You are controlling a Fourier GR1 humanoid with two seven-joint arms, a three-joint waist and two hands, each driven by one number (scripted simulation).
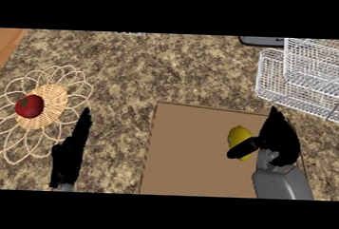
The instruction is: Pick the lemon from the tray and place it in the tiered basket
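Right hand spread beside lemon on tray, thumb across it, seemingly not clamped yet. Curl fingers fully round before lifting toward basket. Left hand open, resting.

Even, fairly bright light fills the frame; the white wire basket at upper right looks palest, the brown tray evenly lit.
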